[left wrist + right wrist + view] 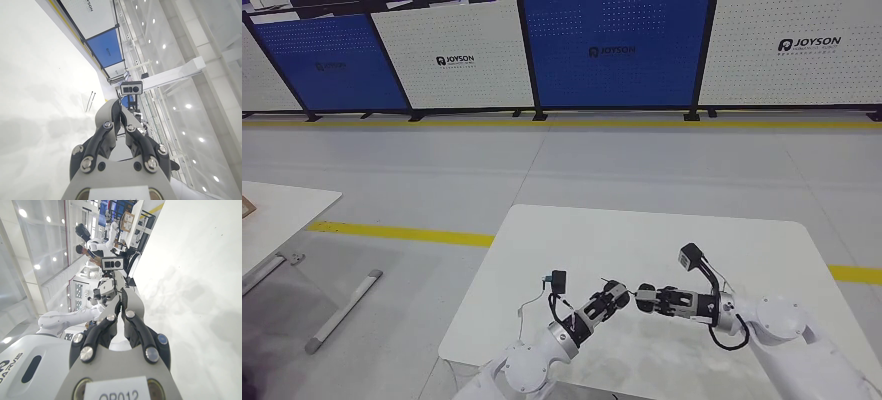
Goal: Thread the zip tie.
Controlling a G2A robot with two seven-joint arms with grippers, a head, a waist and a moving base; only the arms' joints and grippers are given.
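Left gripper [120, 106]: clamped tight, tips pinching what looks like zip tie partway along, one end sticking out past fingers. Right gripper [122, 295]: likewise closed, apparently on the other end. Held tip-to-tip above table [672, 240], near its front edge. Tie just a thin dark strip btwn them, too fine to tell head from tail. Two spare ties [90, 101] flat on table, close together. Step, prob.: handing tie over from right gripper to left. Next calls for right gripper to let go and draw away, leaving tie in left.
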